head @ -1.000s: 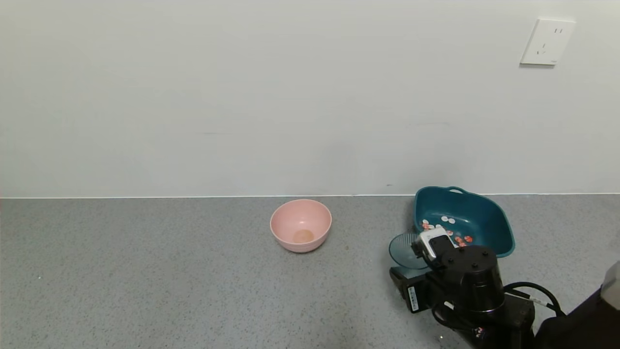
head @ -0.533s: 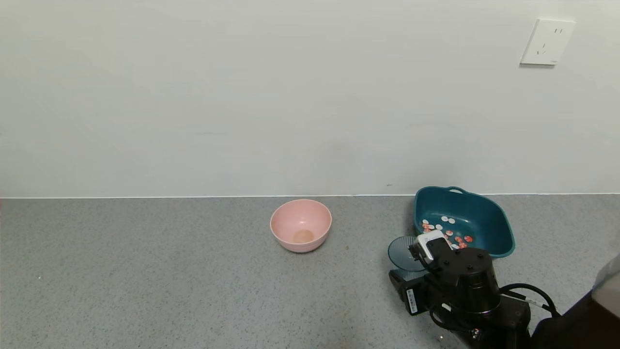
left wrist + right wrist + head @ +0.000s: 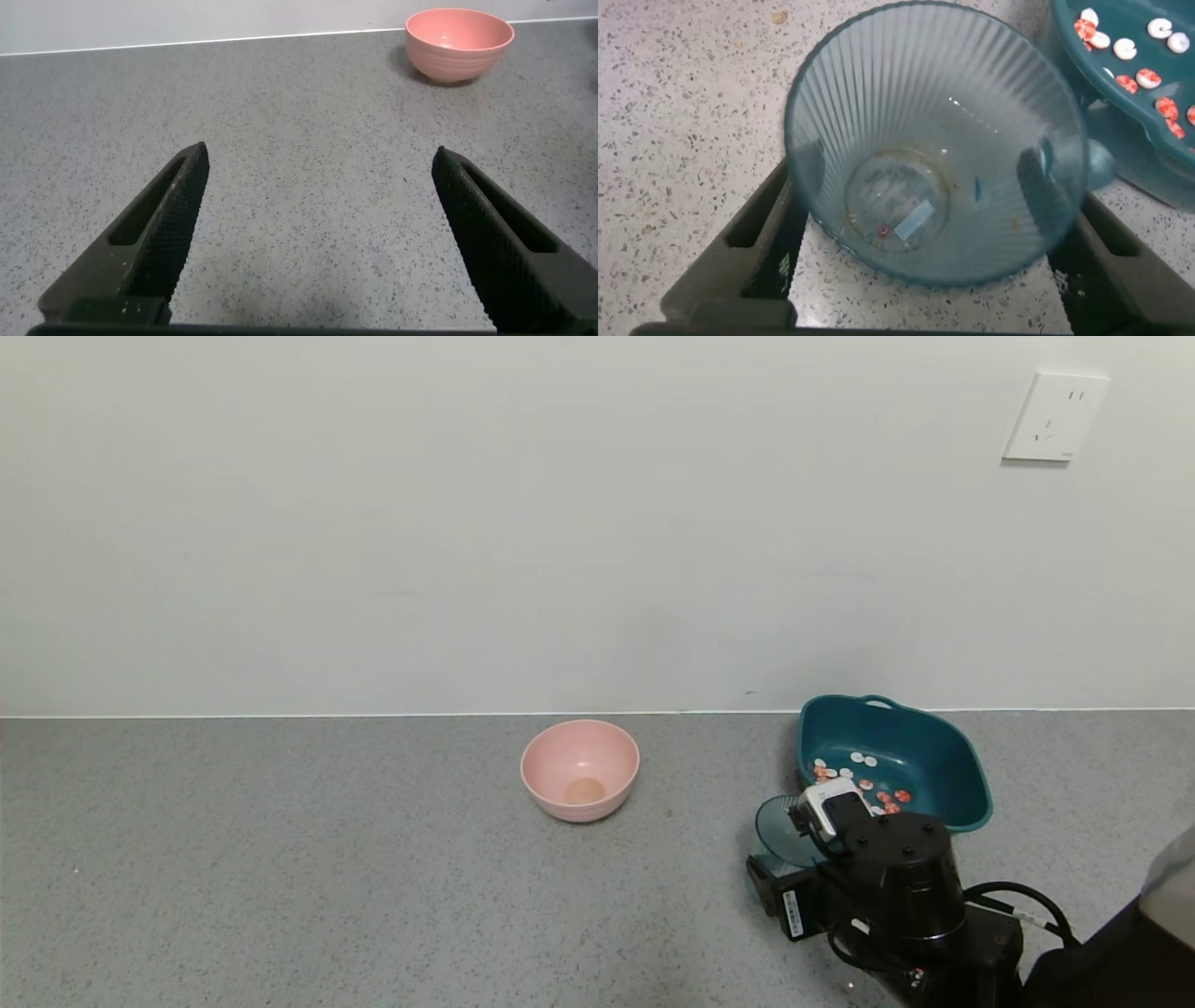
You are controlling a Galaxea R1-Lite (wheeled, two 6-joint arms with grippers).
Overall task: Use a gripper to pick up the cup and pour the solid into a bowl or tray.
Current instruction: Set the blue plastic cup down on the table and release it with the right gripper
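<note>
My right gripper [image 3: 808, 833] is opening around the cup [image 3: 780, 831], a ribbed blue-green mug, just left of the dark teal basin [image 3: 943, 758]. In the right wrist view the cup [image 3: 934, 112] shows mouth-on and empty but for a small label at its bottom, with an open finger [image 3: 775, 238] on each side. The solid [image 3: 864, 782], red-orange and white round pieces, lies inside the basin and also shows in the right wrist view [image 3: 1134, 58] within the basin [image 3: 1148, 163]. My left gripper [image 3: 320, 159] is open and empty over bare counter.
A round pink bowl [image 3: 580, 770] stands at the counter's middle, left of the cup, and shows far off in the left wrist view [image 3: 458, 42]. The white wall rises right behind the basin, with a socket [image 3: 1055, 415] high at right.
My right gripper has opened wider around the cup, and the cup's mouth has turned a little so it looks narrower. The pieces in the basin have not moved.
</note>
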